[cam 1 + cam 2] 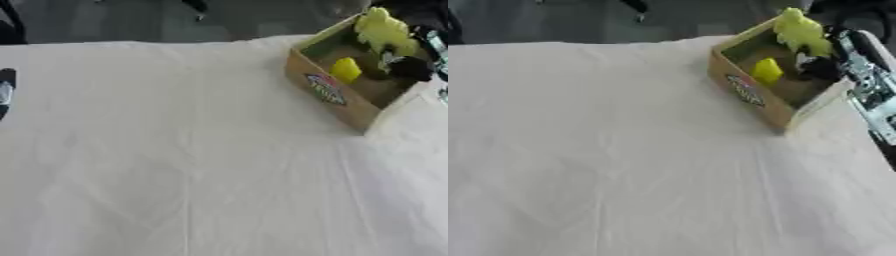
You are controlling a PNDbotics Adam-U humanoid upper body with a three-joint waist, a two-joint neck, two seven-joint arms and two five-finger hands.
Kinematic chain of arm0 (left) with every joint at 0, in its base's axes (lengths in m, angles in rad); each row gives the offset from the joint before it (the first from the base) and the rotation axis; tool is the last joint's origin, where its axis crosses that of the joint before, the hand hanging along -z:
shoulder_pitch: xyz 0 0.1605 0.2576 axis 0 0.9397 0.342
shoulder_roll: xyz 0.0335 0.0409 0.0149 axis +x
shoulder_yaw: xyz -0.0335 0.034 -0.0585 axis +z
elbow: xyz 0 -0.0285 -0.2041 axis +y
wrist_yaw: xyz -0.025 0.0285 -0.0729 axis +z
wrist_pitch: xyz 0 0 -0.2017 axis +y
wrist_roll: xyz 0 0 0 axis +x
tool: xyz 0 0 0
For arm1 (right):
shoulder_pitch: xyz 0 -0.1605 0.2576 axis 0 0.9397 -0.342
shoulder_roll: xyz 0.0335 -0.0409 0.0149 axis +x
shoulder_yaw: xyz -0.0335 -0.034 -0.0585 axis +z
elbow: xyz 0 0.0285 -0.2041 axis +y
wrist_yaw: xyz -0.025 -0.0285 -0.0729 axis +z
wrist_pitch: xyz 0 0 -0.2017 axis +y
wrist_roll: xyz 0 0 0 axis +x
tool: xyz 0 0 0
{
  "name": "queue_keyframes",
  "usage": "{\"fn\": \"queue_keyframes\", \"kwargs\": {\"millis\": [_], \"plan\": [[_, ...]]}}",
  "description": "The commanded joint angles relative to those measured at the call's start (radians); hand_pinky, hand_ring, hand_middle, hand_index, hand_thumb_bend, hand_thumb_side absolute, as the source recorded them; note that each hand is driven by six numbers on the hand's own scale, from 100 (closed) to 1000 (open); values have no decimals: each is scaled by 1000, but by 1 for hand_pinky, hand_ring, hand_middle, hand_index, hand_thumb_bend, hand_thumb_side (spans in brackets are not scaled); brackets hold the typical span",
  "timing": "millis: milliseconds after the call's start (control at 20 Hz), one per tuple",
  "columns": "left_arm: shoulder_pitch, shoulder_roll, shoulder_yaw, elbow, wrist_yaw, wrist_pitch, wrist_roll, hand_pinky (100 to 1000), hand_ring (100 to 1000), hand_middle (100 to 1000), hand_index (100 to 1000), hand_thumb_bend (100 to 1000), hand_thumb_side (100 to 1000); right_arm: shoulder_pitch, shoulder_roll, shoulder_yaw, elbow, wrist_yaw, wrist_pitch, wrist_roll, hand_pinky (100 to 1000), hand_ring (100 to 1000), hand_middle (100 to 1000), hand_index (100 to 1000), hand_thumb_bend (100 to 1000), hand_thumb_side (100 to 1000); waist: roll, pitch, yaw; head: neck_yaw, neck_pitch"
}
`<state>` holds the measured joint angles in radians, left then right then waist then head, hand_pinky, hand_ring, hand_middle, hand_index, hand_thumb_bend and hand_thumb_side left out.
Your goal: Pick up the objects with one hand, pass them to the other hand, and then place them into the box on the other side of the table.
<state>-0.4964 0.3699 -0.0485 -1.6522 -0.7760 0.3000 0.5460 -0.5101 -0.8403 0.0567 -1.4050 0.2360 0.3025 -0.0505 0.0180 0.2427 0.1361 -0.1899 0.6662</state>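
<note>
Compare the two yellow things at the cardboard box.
The larger yellow thing has a lumpy outline and stands at the box's far corner, rising above its rim; the smaller yellow thing is smooth and blocky, lying down inside near the middle. The larger one is paler and greener. Both are yellow and sit at the same box.
</note>
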Motion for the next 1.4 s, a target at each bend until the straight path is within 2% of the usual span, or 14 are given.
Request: {"fn": "queue_keyframes", "kwargs": {"millis": [50, 100, 150, 200, 300, 400, 900, 1050, 1200, 1250, 1300, 1400], "plan": [[-12, 25, 9, -17, -3, 1, 3, 561, 589, 611, 737, 619, 288, -15, -36, -15, -7, 45, -6, 16, 990, 925, 828, 927, 100, 370, -1, -11, 0, 2, 4], [-12, 25, 9, -17, -3, 1, 3, 561, 589, 611, 737, 619, 288, -15, -37, -16, -10, 60, -7, 18, 991, 944, 858, 934, 100, 280, -1, -11, 0, 2, 5], [-11, 25, 9, -17, -4, 1, 3, 561, 589, 611, 737, 619, 287, -15, -36, -16, -12, 73, -9, 21, 992, 956, 876, 937, 100, 143, -1, -11, 0, 2, 5], [-11, 25, 9, -17, -4, 1, 3, 561, 590, 611, 737, 617, 288, -15, -36, -17, -13, 84, -10, 26, 993, 967, 888, 936, 100, 100, -1, -12, 0, 2, 6], [-11, 24, 9, -17, -5, 1, 3, 562, 590, 611, 737, 617, 288, -17, -34, -21, -13, 97, -10, 31, 996, 969, 875, 915, 185, 106, -1, -12, -1, 2, 5], [-11, 23, 10, -17, -5, 1, 4, 562, 590, 611, 737, 617, 287, -18, -33, -28, -14, 99, -5, 14, 996, 964, 858, 903, 225, 132, 1, -13, -1, 3, 6], [-9, 23, 13, -18, -7, 3, 5, 562, 590, 611, 737, 615, 286, -40, -20, -25, -14, 69, 3, -27, 1000, 964, 857, 908, 196, 117, 5, -15, -3, 4, 6], [-8, 23, 15, -19, -6, 4, 7, 564, 589, 611, 737, 614, 284, -34, -18, -35, -36, 42, 0, -42, 1000, 962, 857, 925, 100, 100, 7, -14, -5, 6, 8], [-4, 25, 23, -20, -3, 7, 11, 566, 589, 611, 738, 621, 289, 3, -11, -51, -131, -31, -35, -74, 1000, 968, 864, 954, 100, 101, 10, -13, -4, 13, 9], [-2, 28, 26, -20, -1, 8, 12, 566, 589, 611, 738, 620, 291, 26, -8, -56, -177, -63, -55, -81, 1000, 970, 866, 958, 100, 238, 11, -13, -4, 18, 9], [1, 33, 30, -19, 5, 9, 12, 566, 588, 610, 737, 618, 293, 50, -2, -62, -228, -93, -79, -83, 1000, 971, 866, 959, 100, 278, 14, -13, -5, 26, 10], [5, 44, 40, -18, 22, 14, 13, 567, 589, 611, 738, 618, 296, 93, 9, -77, -317, -138, -114, -81, 1000, 970, 866, 961, 100, 299, 19, -13, -7, 37, 12]]}}
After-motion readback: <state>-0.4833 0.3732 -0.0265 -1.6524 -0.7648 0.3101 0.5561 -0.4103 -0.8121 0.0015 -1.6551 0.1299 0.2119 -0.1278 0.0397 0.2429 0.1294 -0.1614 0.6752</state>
